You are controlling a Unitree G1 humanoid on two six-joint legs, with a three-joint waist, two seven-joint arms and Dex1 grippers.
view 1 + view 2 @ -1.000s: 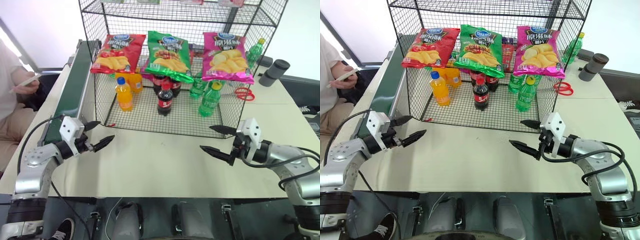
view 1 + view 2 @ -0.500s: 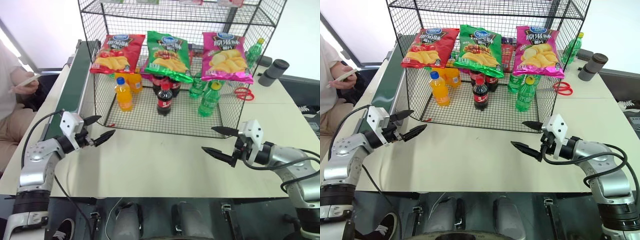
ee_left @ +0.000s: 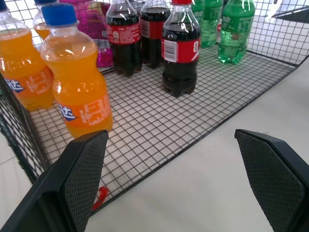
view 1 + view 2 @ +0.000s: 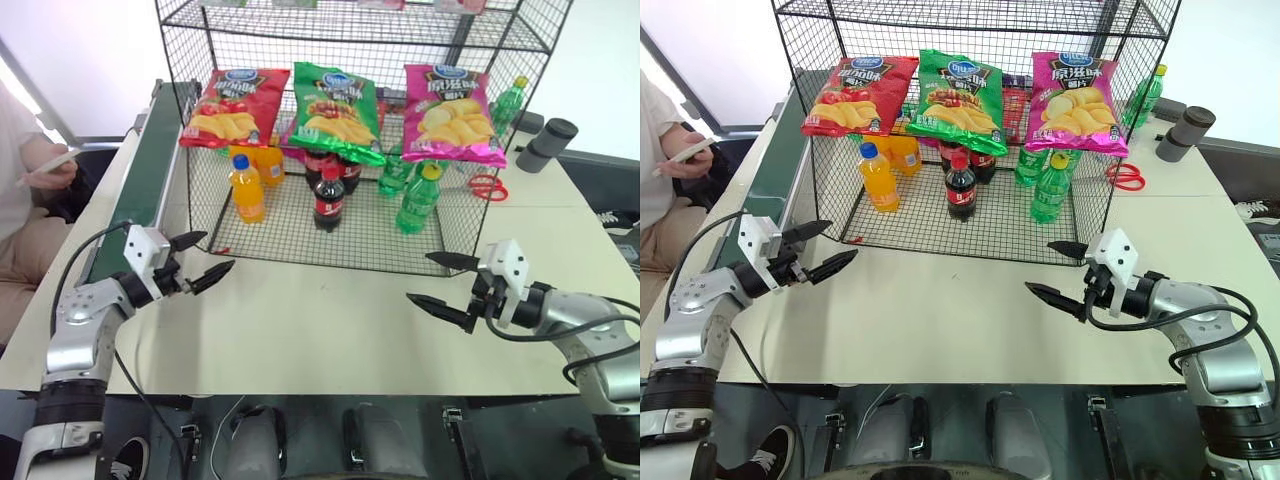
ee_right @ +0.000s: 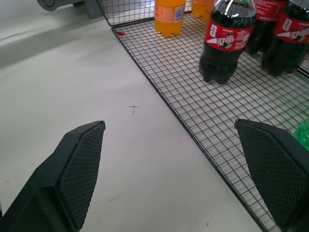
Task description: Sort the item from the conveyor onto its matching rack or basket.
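Beige tabletop (image 4: pixel 330 330) carries the rack (image 4: pixel 360 130); the green chip bag (image 4: pixel 335 112) apparently hangs on its front. Left end effector (image 4: pixel 207 258) and right end effector (image 4: pixel 440 282) hover released, empty.

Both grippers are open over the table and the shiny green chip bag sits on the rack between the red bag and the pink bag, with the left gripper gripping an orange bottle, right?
No. The left gripper holds nothing; the left eye view shows it open over the beige table. The right gripper is open too, and the shiny green chip bag sits on the black wire rack between the red bag and pink bag.
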